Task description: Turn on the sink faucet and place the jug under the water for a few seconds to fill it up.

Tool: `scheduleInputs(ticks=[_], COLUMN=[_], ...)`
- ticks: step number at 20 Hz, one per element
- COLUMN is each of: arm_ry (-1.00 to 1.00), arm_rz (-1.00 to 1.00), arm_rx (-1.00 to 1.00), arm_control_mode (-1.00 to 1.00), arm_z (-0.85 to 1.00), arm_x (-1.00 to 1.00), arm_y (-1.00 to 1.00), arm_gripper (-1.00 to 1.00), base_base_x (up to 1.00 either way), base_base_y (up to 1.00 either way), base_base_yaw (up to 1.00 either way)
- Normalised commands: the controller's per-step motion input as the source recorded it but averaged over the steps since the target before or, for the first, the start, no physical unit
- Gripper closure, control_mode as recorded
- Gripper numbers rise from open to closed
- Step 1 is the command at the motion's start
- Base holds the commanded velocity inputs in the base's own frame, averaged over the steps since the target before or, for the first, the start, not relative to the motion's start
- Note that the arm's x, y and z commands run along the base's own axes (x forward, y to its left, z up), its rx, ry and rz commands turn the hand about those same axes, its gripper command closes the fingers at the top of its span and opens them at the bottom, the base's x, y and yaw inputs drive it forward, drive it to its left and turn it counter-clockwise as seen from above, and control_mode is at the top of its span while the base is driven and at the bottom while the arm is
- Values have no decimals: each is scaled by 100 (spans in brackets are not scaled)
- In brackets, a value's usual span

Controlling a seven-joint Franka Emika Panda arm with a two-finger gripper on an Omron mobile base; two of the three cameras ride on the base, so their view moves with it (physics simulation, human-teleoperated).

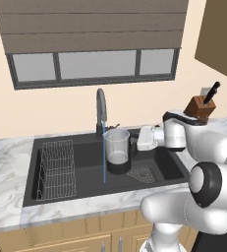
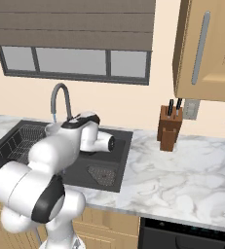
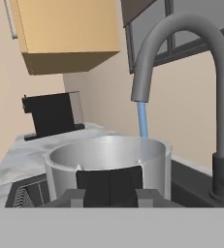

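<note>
Running from the sink faucet (image 1: 101, 109), the water (image 1: 104, 160) falls just beside the jug (image 1: 117, 150), into the sink (image 1: 85, 152). Fingers (image 3: 148, 197) clamped on the jug's black handle (image 3: 109, 184), jug upright above the basin.

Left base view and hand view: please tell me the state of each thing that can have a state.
sink faucet: on, running.
water: thin stream falling just beside the jug, into the sink, not into the jug.
jug: upright, held over the sink by its handle; fill level cannot be told.
gripper: shut on the jug's handle.
knife block: upright on the counter, knife handle sticking out.
</note>
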Motion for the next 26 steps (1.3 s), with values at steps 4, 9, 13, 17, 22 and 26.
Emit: scheduleInputs(ticks=[4, 9, 13, 17, 22, 26], arm_ry=[0, 0, 0, 0, 0, 0], arm_rz=[0, 0, 0, 0, 0, 0], arm_rx=[0, 0, 0, 0, 0, 0], arm_control_mode=[-100, -100, -100, -100, -100, -100], arm_z=[-14, -14, -14, -11, -13, -15], arm_x=[20, 26, 27, 28, 27, 27], arm_y=[12, 12, 10, 11, 14, 15], arm_gripper=[100, 100, 100, 100, 100, 100], base_base_x=[0, 0, 0, 0, 0, 0], base_base_y=[0, 0, 0, 0, 0, 0], base_base_yaw=[0, 0, 0, 0, 0, 0])
